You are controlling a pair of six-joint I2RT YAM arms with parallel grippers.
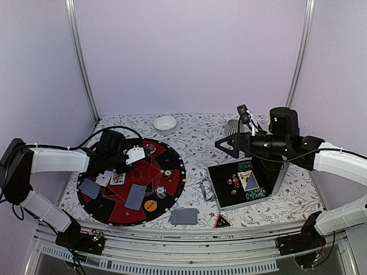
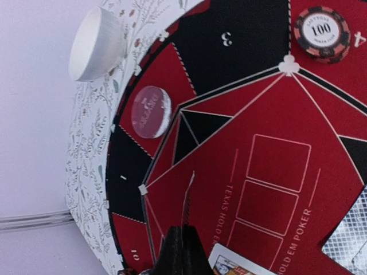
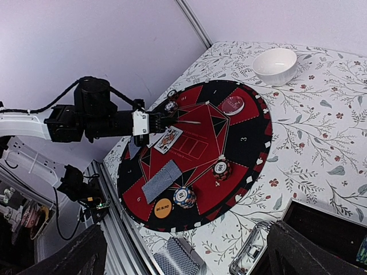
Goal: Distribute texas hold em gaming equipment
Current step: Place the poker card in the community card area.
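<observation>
The round red and black poker mat (image 1: 172, 159) lies left of centre. My left gripper (image 2: 184, 243) hovers over its far left part, shut on a playing card (image 2: 190, 197) seen edge-on. Face-down cards (image 1: 136, 196) and two face-up cards (image 3: 167, 139) lie on the mat with four striped chips (image 3: 221, 168) (image 3: 184, 196), an orange Big Blind disc (image 3: 163, 208) and a clear dealer disc (image 2: 151, 112). A deck (image 1: 183, 216) and the red triangular marker (image 1: 222, 221) sit near the front edge. My right gripper (image 1: 225, 146) hangs open and empty above the open black case (image 1: 221, 183).
A white bowl (image 1: 165, 122) stands at the back, with a ribbed grey cup (image 1: 232, 127) to its right. The case holds more chips and cards (image 1: 248, 180). A metal clasp (image 1: 207, 189) lies between mat and case. Frame posts rise at the back corners.
</observation>
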